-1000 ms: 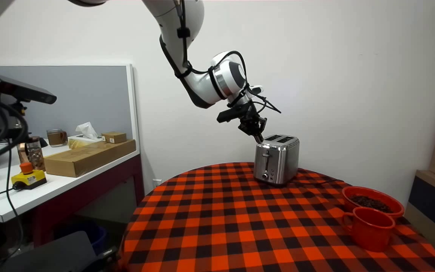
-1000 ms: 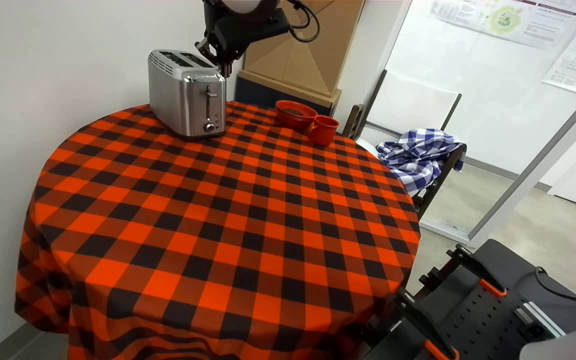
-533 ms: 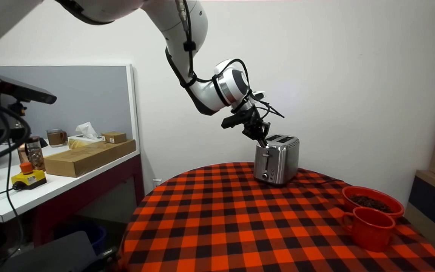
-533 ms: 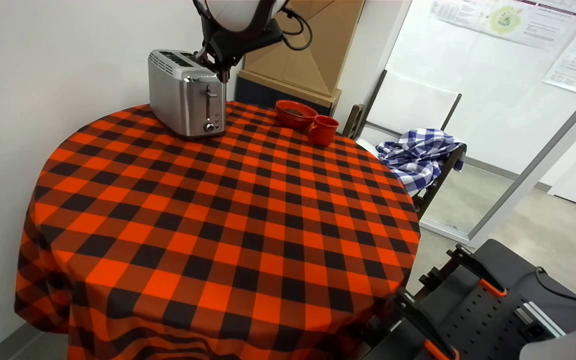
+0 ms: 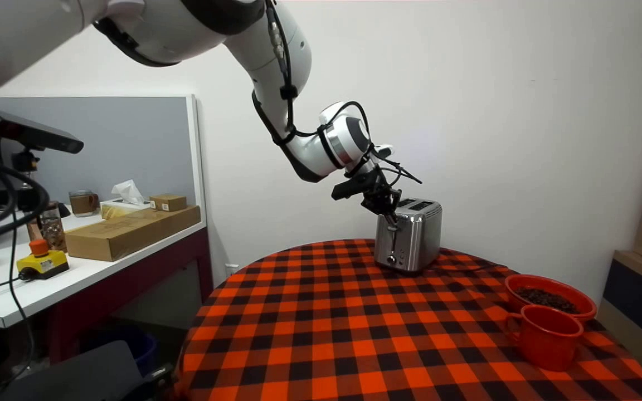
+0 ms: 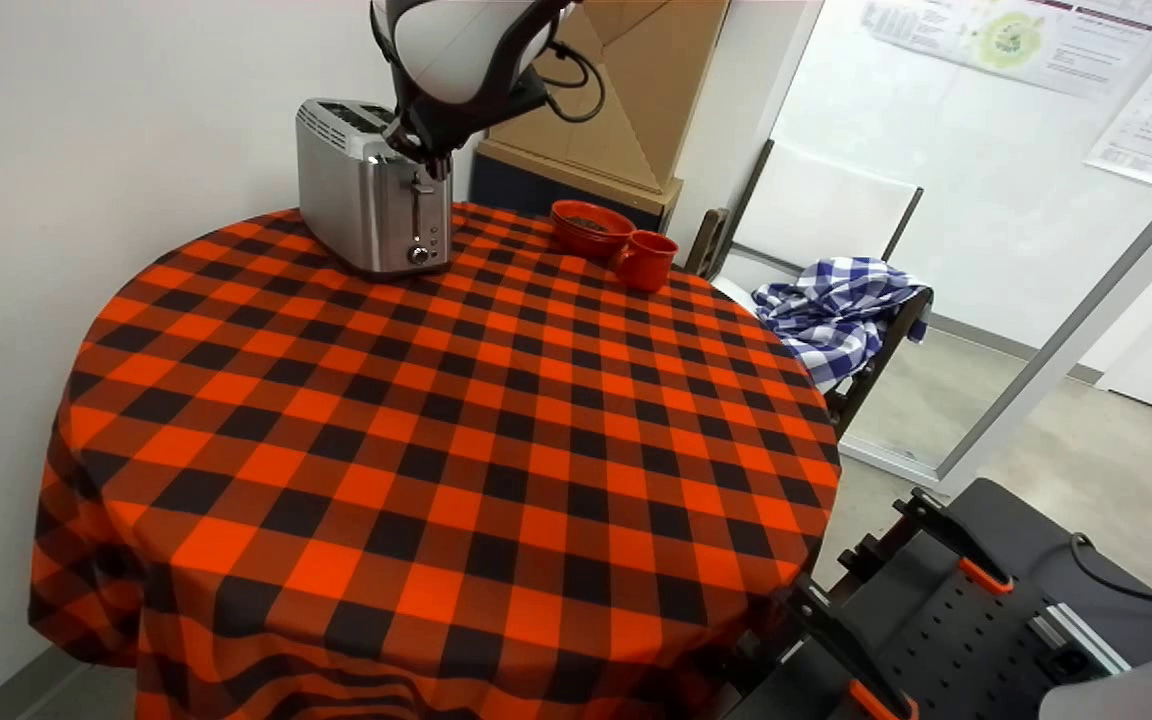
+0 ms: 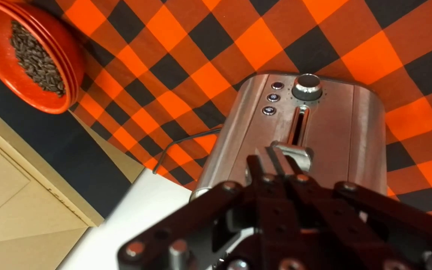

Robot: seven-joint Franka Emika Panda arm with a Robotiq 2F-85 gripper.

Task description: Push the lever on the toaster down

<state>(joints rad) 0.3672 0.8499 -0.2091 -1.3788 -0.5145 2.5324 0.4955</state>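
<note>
The silver toaster [image 5: 427, 239] stands upright on the checked table and shows in both exterior views [image 6: 341, 190]. In the wrist view, its end face [image 7: 328, 127] has a knob [image 7: 307, 88], small buttons and a vertical slot. The lever [image 7: 301, 156] sits at the top of that slot and also shows in an exterior view [image 6: 423, 188]. My gripper [image 7: 271, 150] is shut with nothing between its fingertips, pointing down over the toaster's end face. The fingertips overlap the lever's left part in the wrist view; I cannot tell whether they touch it. The gripper shows in both exterior views [image 5: 391, 220] [image 6: 439, 170].
Stacked red bowls [image 7: 56, 63] with dark brown bits and a red mug [image 5: 552, 340] stand on the checked table [image 5: 321, 323]. The toaster's cord [image 7: 186, 138] runs along the cloth. A white wall [image 5: 494, 139] is behind the toaster. Cardboard boxes [image 6: 606, 100] stand beyond the table.
My gripper has moved down and slightly across the toaster's end face, from about the top edge to lever height. It stays shut. The toaster and its lever look unmoved.
</note>
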